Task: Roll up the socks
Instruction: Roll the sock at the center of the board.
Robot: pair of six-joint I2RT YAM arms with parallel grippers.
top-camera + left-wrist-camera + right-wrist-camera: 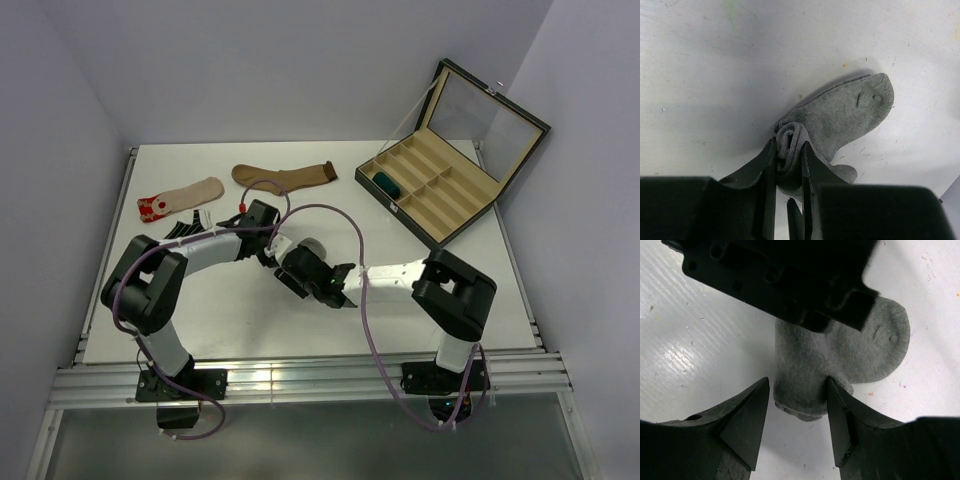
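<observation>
The left end effector (788,150) is clamping the rolled-up end of the grey sock (850,112), its two fingers pressing the tight coil from either side, while the toe end is lying flat on the white counter (250,320) beyond the roll. The right end effector (798,385) is hovering with its jaws apart over the same sock near the roll: one finger is touching the fabric's edge, the other is standing clear of it, and nothing is being gripped. Both arms are meeting near the middle of the counter. Further back, a brown sock (285,176) and a beige sock with a red toe (185,196) are lying flat side by side, and a black striped sock (185,228) is showing partly under the left arm. At the back right, an open divided case (440,195) is holding a dark teal roll (385,183) in a compartment at its left end.
</observation>
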